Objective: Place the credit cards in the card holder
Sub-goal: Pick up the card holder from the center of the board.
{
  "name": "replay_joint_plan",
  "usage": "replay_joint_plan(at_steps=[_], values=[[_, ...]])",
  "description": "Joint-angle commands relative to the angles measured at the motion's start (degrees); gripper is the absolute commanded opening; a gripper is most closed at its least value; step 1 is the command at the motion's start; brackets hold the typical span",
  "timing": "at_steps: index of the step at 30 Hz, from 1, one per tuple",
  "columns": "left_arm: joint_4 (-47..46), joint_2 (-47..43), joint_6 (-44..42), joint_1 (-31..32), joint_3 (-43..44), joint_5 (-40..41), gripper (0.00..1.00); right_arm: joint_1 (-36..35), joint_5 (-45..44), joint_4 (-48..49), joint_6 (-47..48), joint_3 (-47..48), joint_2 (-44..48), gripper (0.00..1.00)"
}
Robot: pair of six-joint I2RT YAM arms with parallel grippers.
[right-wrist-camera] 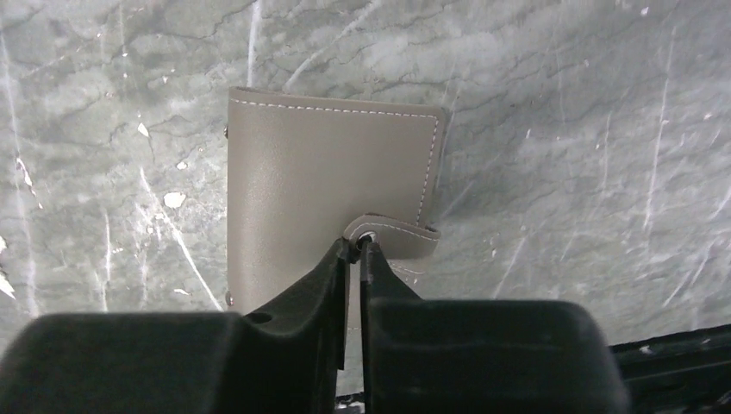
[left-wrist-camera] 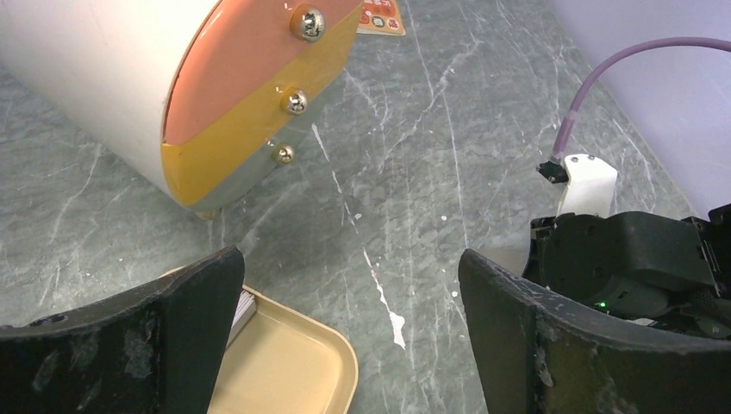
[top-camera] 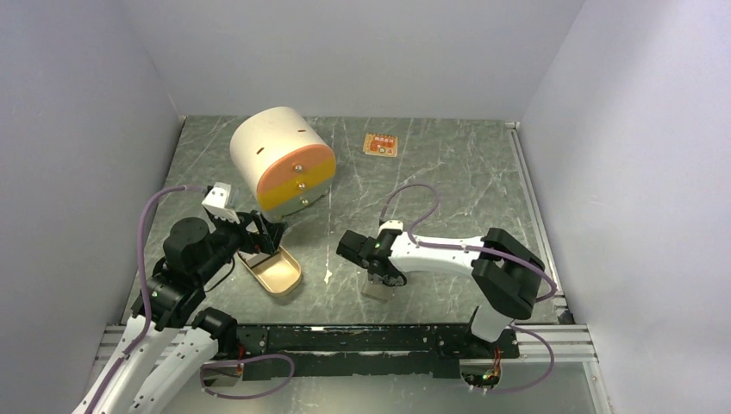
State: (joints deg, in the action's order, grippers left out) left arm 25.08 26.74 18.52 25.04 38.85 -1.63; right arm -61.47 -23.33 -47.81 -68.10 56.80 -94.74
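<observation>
The card holder [right-wrist-camera: 328,190] is a grey-taupe leather case with white stitching, lying flat on the marble table near the front centre [top-camera: 377,291]. My right gripper [right-wrist-camera: 358,246] is shut on its snap strap [right-wrist-camera: 398,235], the jaws almost touching around the metal stud. One gold-orange credit card [top-camera: 380,145] lies at the far back of the table; the left wrist view catches its edge [left-wrist-camera: 382,19]. My left gripper [left-wrist-camera: 349,267] hangs wide open and holds nothing, high above the table near a tan tin [left-wrist-camera: 297,371].
A white drum with an orange and yellow face and three screw knobs [top-camera: 278,162] stands at the back left, close behind the left gripper. The tan oval tin [top-camera: 274,272] holds a thin stack of white cards [left-wrist-camera: 244,309] at its left side. The walls enclose the table.
</observation>
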Motion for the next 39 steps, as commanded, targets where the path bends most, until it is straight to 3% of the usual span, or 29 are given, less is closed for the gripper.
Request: replay_joint_plan(at_steps=[1,9,16,19,22,27,39], values=[[-0.16,0.20,-1.05,-0.69,0.65,0.66,0.98,-0.14,-6.43,1.81,4.14,-2.27,-0.44,0.03],[-0.03,2.63,0.81,-0.61,1.77,-2.92,0.91,0.43,-5.15,17.28,17.58,-7.04,11.04,0.00],[-1.39,8.23,6.25,-0.67,3.74,-13.90,0.78,0.43,0.60,28.94,24.05,-11.59,22.96,0.00],[-5.17,10.47,9.12,-0.62,2.72,-19.81,0.78,0.44,2.67,33.41,25.78,-13.04,28.81,0.00],[-10.97,12.84,11.53,-0.60,0.61,-27.38,0.85,0.39,4.77,36.33,26.61,-13.16,33.03,0.00],[-21.80,17.28,16.92,-0.61,-2.32,-39.38,0.88,0.46,9.52,42.15,28.86,-13.23,35.48,0.00],[-22.35,22.51,16.90,-0.61,-1.73,-39.23,0.89,0.36,14.26,44.50,30.39,-10.56,32.94,0.00]])
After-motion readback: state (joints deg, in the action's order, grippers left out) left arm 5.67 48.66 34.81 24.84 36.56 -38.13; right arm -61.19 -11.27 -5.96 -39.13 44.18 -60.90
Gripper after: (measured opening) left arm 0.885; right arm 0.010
